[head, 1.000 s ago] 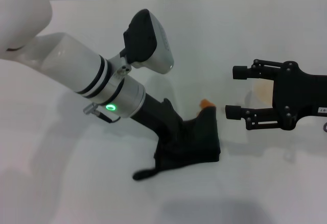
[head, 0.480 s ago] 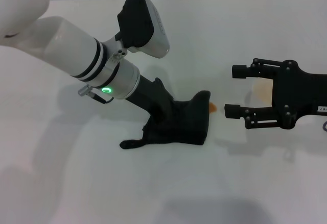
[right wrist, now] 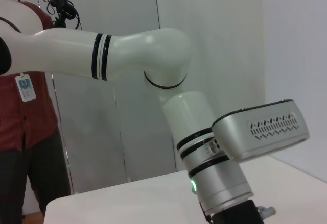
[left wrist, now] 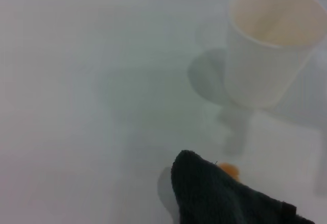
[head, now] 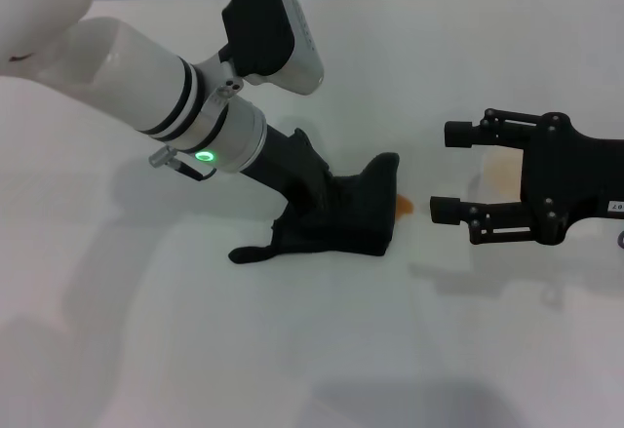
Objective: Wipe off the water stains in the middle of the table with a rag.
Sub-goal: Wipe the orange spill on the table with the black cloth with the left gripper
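The left gripper (head: 336, 215), jaws hidden, presses the rag (head: 341, 223), its tail trailing leftward along the table (head: 292, 350).

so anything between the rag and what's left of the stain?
Nothing visible. The left gripper presses the rag onto the table, and the rag's edge already meets the orange water stains, only a small bit showing. The right gripper sits open beyond it, off the path.
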Controlling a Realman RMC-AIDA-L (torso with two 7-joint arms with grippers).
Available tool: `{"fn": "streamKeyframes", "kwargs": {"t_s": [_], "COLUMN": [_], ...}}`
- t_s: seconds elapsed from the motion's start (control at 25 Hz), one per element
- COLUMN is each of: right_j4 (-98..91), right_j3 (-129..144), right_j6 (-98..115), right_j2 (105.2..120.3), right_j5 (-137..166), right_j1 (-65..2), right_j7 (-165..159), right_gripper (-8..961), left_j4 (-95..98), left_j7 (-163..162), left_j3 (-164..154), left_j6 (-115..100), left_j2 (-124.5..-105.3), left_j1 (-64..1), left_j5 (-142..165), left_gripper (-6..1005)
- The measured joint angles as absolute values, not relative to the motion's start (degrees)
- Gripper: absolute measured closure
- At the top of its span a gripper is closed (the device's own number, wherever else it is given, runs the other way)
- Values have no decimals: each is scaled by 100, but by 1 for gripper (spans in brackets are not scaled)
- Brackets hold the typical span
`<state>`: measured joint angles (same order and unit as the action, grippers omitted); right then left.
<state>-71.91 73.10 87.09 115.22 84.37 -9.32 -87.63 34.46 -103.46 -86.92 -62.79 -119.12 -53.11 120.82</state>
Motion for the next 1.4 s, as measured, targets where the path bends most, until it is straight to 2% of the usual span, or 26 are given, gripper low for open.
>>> {"fn": "streamKeyframes", "kwargs": {"t_s": [0.48, 0.88, 1.4], "right_j4": [-7207, -7225, -7225], "right_j3": [7302, 7236, 7233], "right_j6": [8693, 8710, 8701], "right_j2": [11523, 11522, 11514], "right_j5": [8437, 8437, 8390], "right_j1": [-932, -932, -914], "right_j7": [-8763, -8771, -8772], "right_gripper": [120, 120, 121], "left_j4": [3533, 3533, 3432], "left_j7": [-10325, -10199, -10025], "left_j3": [-8684, -8768, -9848], "left_j6": [-5871, -5538, -5410], "left_j2": [-11905, -11975, -11987], "left_j1": [-5419, -5413, -5354], "left_j5": [12156, 11884, 11218], "left_gripper": [924, 924, 924]}}
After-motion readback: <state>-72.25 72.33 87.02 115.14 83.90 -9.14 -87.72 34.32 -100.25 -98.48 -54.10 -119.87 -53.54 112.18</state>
